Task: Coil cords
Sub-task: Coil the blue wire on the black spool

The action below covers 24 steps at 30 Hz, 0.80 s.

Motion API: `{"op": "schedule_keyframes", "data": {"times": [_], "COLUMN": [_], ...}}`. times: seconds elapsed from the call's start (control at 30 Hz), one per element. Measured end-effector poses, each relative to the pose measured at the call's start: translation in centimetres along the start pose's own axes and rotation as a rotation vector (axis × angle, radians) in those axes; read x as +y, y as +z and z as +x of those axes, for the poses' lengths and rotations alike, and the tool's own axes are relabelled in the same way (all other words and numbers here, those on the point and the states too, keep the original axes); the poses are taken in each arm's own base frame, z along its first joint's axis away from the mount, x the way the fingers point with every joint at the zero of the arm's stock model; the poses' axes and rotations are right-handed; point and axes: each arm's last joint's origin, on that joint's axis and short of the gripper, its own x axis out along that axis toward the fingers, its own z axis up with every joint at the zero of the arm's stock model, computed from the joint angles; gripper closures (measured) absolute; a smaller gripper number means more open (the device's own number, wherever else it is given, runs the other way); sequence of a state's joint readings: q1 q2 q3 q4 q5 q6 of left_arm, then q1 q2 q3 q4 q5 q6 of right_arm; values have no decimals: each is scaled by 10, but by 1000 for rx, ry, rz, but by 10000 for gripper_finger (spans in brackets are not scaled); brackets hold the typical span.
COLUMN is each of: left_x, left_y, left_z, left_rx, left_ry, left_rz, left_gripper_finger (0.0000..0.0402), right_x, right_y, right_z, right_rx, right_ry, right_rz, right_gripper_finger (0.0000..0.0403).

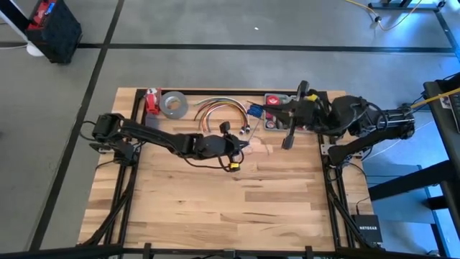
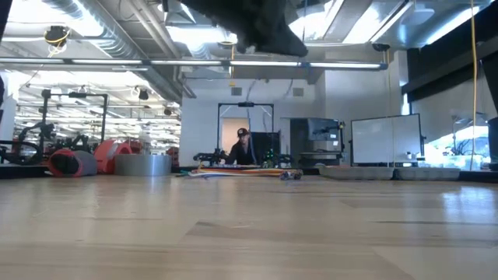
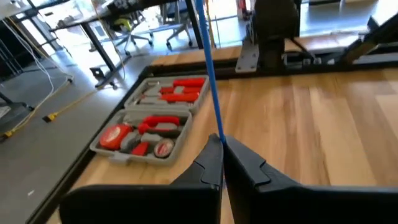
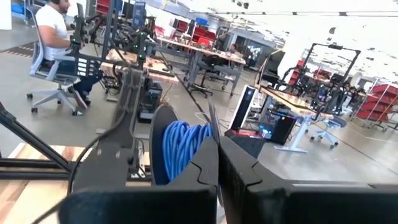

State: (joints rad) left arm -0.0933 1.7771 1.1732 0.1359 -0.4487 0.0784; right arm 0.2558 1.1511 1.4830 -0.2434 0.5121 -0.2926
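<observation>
Cords show as one thin blue line [image 3: 208,68] in the left wrist view, running up from between the tips of the left gripper [image 3: 221,142] toward the room beyond; the two dark fingers [image 3: 208,168] are pressed together with that line pinched between them; from above, the left gripper [image 1: 231,147] sits over the middle of the wooden table [image 1: 215,208], its arm reaching in from the table's left edge; a small yellow piece [image 1: 233,165] lies just beside it on the near side.

Ahead of the left claw, toward the table's far edge, an open grey tool case [image 3: 149,124] with red-handled tools lies on the wood; the same case [image 1: 277,111] shows in the high view right by the right arm; an arched bundle of orange, red and white cables [image 1: 219,108] lies just beyond the left gripper, and a grey tape roll [image 1: 172,104] farther off to its side, next to a red item [image 1: 152,101].

The right gripper [image 1: 287,140] hangs near the tool case, well apart from the left one; its fingers [image 4: 208,165] are closed together, and whether the thin strand rising at their tips is clamped there I cannot tell; a coil of blue cable [image 4: 183,146] hangs right at them over the table, and past them a seated person [image 4: 53,37] works at a desk.
</observation>
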Motion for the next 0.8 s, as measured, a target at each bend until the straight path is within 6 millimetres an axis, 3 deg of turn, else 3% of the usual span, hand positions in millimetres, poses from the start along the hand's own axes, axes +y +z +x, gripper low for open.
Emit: {"op": "schedule_keyframes", "data": {"times": [0.47,0.7,0.8], "left_x": [-15,-15,-15], "left_y": [-39,-30,-24], "left_z": [24,16,9], "left_rx": [182,155,161], "left_ry": [-11,-23,-43], "left_rz": [74,78,87], "left_gripper_finger": [401,401,381], "right_x": [-16,-20,-23], "right_y": [22,30,36], "right_z": [-17,-17,-18], "right_rx": [38,-13,-50], "right_ry": [19,-30,-63], "right_rz": [-57,-17,13], "right_gripper_finger": [402,402,402]}}
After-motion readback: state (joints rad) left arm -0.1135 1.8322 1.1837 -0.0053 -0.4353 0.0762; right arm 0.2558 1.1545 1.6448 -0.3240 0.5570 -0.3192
